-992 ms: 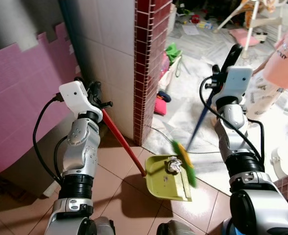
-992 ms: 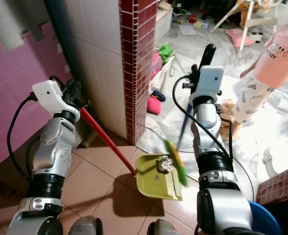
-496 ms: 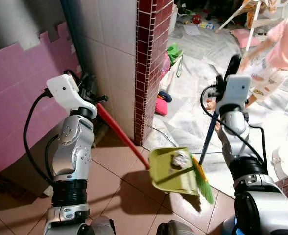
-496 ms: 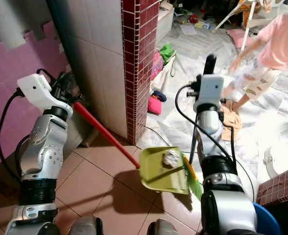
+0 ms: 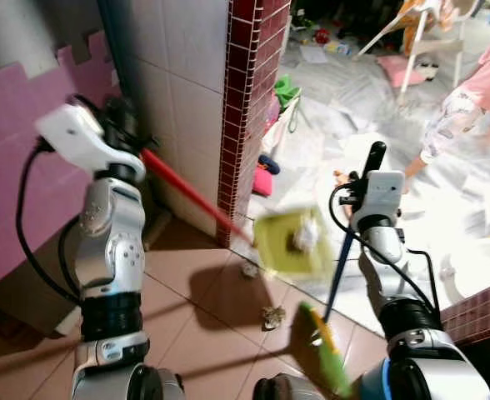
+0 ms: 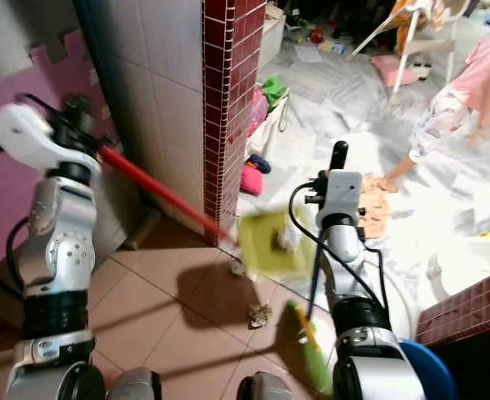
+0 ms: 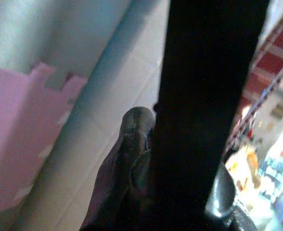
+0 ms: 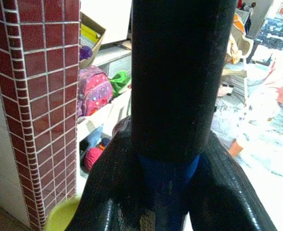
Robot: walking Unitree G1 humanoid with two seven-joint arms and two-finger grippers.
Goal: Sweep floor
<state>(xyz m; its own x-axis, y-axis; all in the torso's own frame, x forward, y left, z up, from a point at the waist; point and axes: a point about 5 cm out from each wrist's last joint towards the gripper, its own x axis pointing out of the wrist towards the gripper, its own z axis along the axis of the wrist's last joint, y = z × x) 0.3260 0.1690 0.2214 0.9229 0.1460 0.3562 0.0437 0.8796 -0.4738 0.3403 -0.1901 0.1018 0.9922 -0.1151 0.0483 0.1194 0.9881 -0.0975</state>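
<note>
Terracotta floor tiles (image 5: 203, 333) run underfoot up to a dark red tiled pillar (image 5: 249, 108), with white wall tiles and a pink foam mat (image 5: 20, 167) on the left. Nearest, the broom's green bristles (image 5: 324, 354) hang blurred just above the tiles, and its blue handle (image 5: 338, 275) rises to the right gripper (image 5: 370, 167), whose black fingers (image 8: 173, 77) are clamped around it. Two small bits of debris (image 5: 272, 316) lie on the tiles beside the bristles. Above them the yellow-green dustpan (image 5: 288, 243) is lifted off the floor, blurred, with a crumpled pale wad (image 5: 303, 238) in it; its red handle (image 5: 187, 193) slants up to the left gripper (image 5: 124, 125), closed on the handle's end. Beyond the pillar lies a pale marble floor (image 5: 353, 108) strewn with paper, toys and bags, where a person in a pink top (image 5: 478, 83) bends near a white chair (image 5: 420, 33).
</note>
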